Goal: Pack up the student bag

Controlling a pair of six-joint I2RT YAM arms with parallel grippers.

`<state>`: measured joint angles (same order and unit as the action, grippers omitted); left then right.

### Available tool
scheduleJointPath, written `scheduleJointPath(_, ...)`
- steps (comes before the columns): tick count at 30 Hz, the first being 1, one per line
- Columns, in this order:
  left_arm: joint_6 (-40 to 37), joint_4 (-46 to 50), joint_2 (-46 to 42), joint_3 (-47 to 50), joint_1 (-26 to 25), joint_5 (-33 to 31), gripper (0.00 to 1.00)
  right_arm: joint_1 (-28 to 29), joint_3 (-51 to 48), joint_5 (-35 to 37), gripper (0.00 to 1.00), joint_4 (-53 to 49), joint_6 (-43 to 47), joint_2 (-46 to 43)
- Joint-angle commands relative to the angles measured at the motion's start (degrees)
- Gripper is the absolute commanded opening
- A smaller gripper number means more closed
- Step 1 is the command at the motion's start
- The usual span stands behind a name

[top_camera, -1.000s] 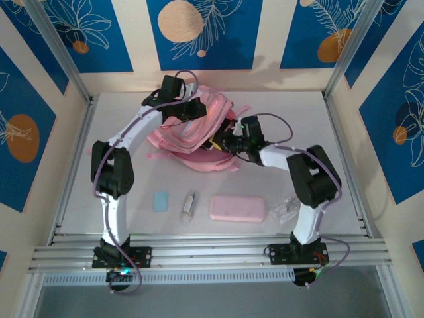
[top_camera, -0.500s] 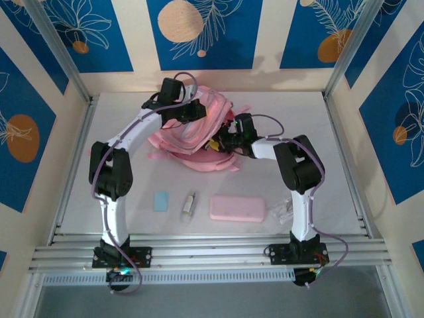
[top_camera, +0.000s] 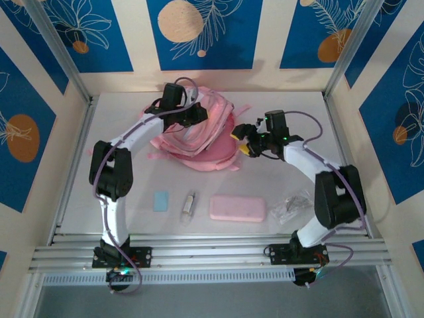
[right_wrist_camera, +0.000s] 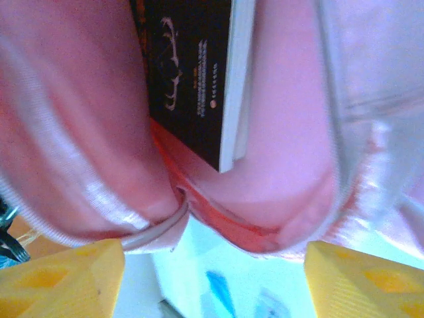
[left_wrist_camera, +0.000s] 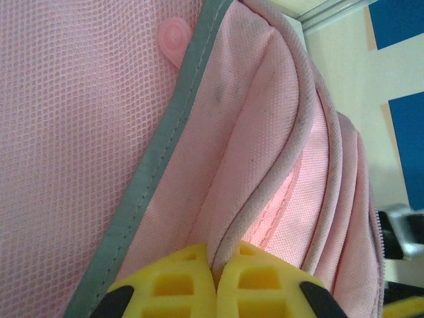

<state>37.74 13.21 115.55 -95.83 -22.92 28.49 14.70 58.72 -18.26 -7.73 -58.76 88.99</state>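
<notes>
The student bag, soft pink with grey trim, lies at the back middle of the table. My left gripper is at its top edge, shut on a piped pink rim of the bag; in the left wrist view the yellow fingertips pinch that rim between them. My right gripper stands open just off the bag's right side, apart from it. In the right wrist view the yellow fingers stand wide apart below the bag's open mouth. A black book with white pages sits inside the mouth.
Along the front of the table lie a small blue card, a small clear tube-like item, a flat pink pencil case and crumpled clear plastic. Metal frame posts line both sides.
My right gripper opened and drew back to the right out of the bag's mouth, its arm swinging outward. The left gripper kept its hold on the bag's rim.
</notes>
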Motion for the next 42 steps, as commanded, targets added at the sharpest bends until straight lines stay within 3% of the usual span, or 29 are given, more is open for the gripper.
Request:
scheduleJointPath(1, 4.24, -6.28, -2.32, 2.23, 0.46, -0.88, 0.1, 0.33, 1.73, 8.53, 0.81, -14.59, 9.27, -6.21)
scheduleJointPath(3, 4.37, -6.54, -3.21, 3.37, 0.59, -1.27, 0.37, 0.66, 2.6, 12.62, 1.0, -16.97, 10.56, -8.79)
scheduleJointPath(5, 4.1, -6.52, -4.71, 4.89, 0.83, -1.82, 0.54, 0.41, 2.93, 14.2, 0.99, -17.18, 10.83, -10.24)
scheduleJointPath(10, 5.4, -8.86, -10.03, 13.39, 3.21, -2.51, 0.71, -0.24, 2.69, 13.39, 0.99, -13.48, 10.99, -10.67)
scheduleJointPath(19, 6.81, -12.1, -18.73, 33.01, 10.47, -6.03, 0.73, 3.22, -3.12, 15.26, 0.99, -0.31, 9.82, -8.76)
scheduleJointPath(26, 9.88, -18.03, -19.4, 42.48, 14.37, -9.22, 0.71, 7.81, -1.73, 17.91, 0.99, -0.27, 11.86, -5.66)
scheduleJointPath(34, 14.35, -24.99, -18.9, 48.11, 15.91, -13.04, 0.63, 9.53, 1.02, 14.83, 0.99, -2.1, 11.51, -2.25)
scheduleJointPath(42, 10.45, -20.22, -24.06, 50.29, 16.28, -18.96, 0.62, 10.61, 1.96, 14.91, 0.98, -2.73, 12.07, -0.81)
